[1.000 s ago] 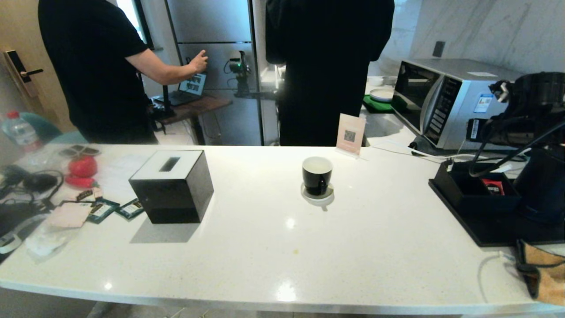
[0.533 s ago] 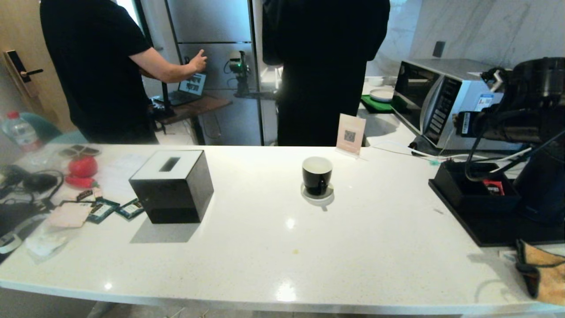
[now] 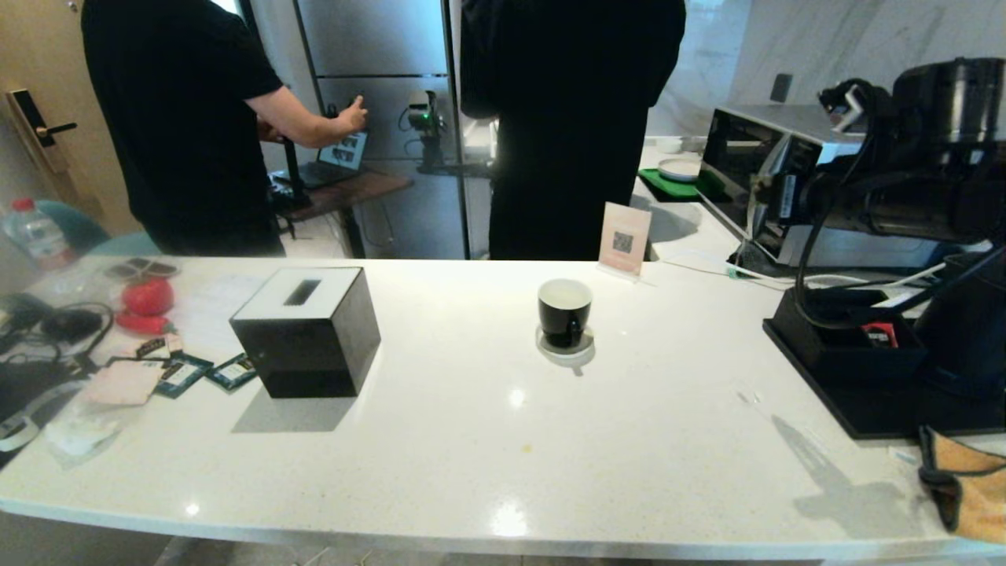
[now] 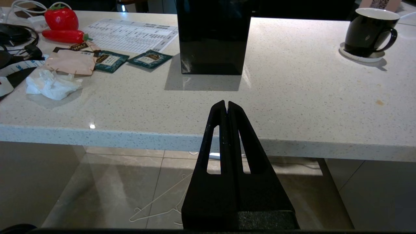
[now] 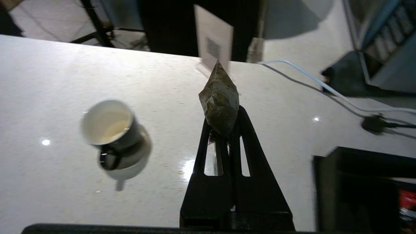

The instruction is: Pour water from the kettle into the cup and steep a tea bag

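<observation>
The tea bag (image 5: 220, 103) is pinched at its lower end between the closed fingers of my right gripper (image 5: 224, 131), and it sticks out past the tips, so I can lower it into the water without the fingers getting near the rim. In my right wrist view the cup (image 5: 109, 126) sits down and off to one side of the gripper, well apart from the bag, with its white inside showing pale liquid; I judge the pour is done and the steeping is what remains. I will need to bring the bag over the cup's mouth and then lower it.

My left gripper (image 4: 226, 107) is parked low, just off the near edge of the counter (image 3: 644, 440), fingers pressed together and holding nothing; it has no part in this step.

Going farther out in my head view, the cup stands on its saucer (image 3: 567, 350) near the middle of the counter, upright, handle toward me. The black tissue box (image 3: 308, 330) is off to its left. On my right, the black tray (image 3: 872, 409) holds the kettle (image 3: 971, 330), mostly hidden behind my right arm. Beyond the counter two people in black stand by the fridge.
</observation>
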Robot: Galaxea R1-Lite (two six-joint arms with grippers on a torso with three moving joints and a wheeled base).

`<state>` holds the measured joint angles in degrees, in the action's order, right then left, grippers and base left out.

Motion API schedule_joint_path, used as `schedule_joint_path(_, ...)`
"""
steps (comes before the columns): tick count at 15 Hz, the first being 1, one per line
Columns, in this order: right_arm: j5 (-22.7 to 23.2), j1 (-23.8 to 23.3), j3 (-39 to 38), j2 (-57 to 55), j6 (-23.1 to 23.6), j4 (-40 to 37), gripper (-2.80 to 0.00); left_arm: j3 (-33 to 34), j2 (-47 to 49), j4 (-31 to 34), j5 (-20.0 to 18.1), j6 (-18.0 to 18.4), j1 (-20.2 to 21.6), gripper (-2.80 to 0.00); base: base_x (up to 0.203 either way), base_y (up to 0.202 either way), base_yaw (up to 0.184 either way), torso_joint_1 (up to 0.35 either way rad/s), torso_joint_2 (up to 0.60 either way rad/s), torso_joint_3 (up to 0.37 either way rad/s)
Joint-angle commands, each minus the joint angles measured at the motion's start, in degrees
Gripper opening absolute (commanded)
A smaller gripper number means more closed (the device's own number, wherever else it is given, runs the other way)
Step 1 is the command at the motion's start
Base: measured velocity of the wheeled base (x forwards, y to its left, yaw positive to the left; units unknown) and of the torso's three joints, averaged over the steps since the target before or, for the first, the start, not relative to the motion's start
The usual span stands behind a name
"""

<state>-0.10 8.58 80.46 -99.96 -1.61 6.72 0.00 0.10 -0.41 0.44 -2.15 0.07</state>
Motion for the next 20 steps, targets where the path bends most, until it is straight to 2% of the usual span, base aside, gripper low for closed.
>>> schedule_joint_path(1,0.0,4.4,0.2,1.1,-0.7,0.1,-2.8,0.0,0.0,0.0,0.0,-0.1,0.0,-2.8,0.0,0.0,0.0,0.0,0.0,0.0)
schedule_joint_path(13,-0.2,24.1,-1.0,3.3,-1.0,5.7,-2.8,0.0,0.0,0.0,0.0,-0.1,0.0,-2.8,0.0,0.0,0.0,0.0,0.0,0.0)
schedule_joint_path(20,-0.3,30.7,-2.6,3.8,-0.8,5.8,-2.8,0.0,0.1,0.0,0.0,0.0,0.0,-2.8,0.0,0.0,0.0,0.0,0.0,0.0)
